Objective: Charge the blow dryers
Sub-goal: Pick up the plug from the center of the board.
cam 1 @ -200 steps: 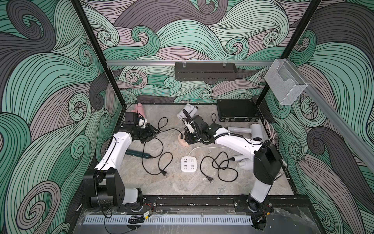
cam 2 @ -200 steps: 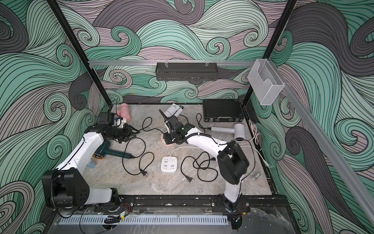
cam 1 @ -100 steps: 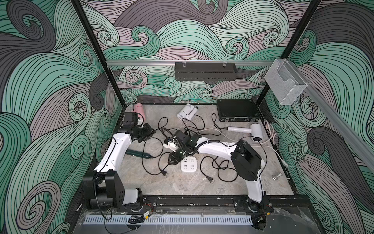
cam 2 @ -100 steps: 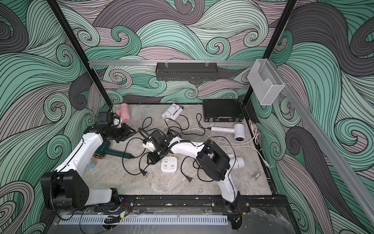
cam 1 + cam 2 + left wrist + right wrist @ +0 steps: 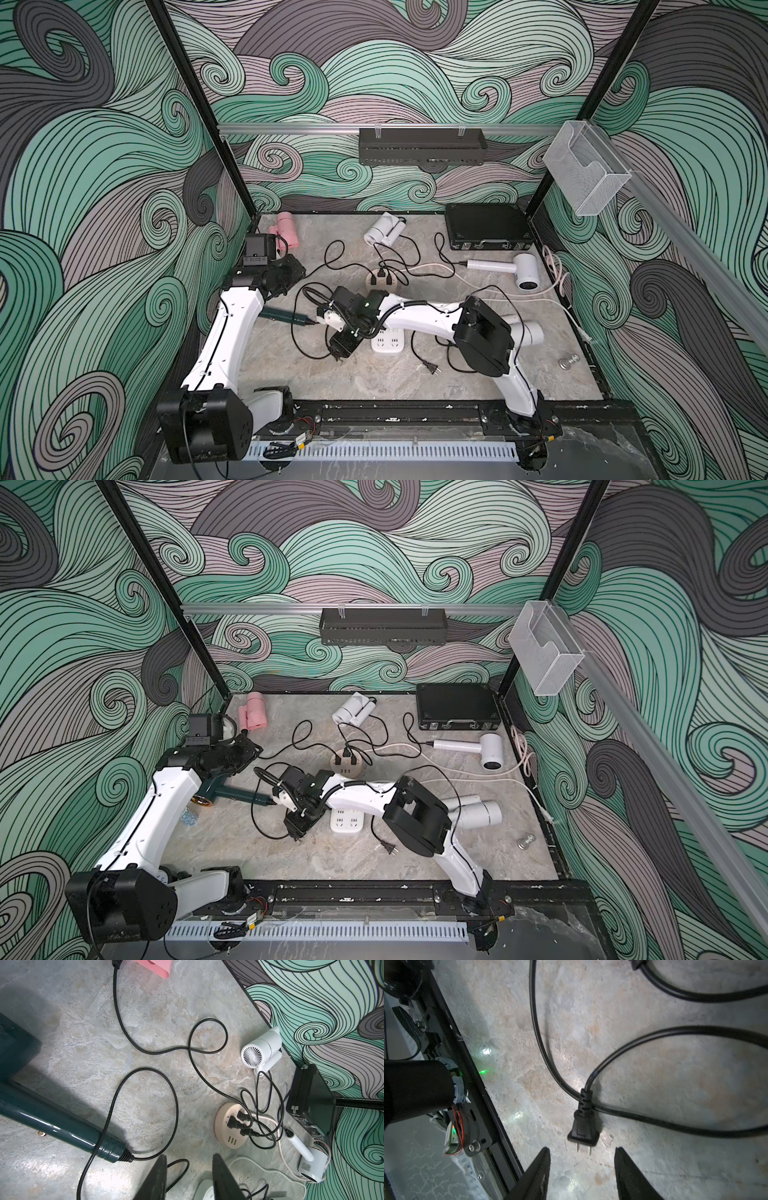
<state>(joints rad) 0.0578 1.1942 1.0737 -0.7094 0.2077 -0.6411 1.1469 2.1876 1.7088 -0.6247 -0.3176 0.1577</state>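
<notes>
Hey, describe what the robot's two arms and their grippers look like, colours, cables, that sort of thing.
The left arm and right arm match: smooth white links joined by chunky black joint housings, with thin black cables running along the white parts. The left gripper and right gripper are black, each with two tapered wedge-shaped fingers whose inner faces look ribbed.

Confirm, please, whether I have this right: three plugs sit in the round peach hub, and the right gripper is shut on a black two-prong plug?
Not quite: the right wrist view shows the right gripper open, its fingers apart, and the black two-prong plug lying free on the table ahead of them. Three plugs do sit in the round peach hub.
</notes>
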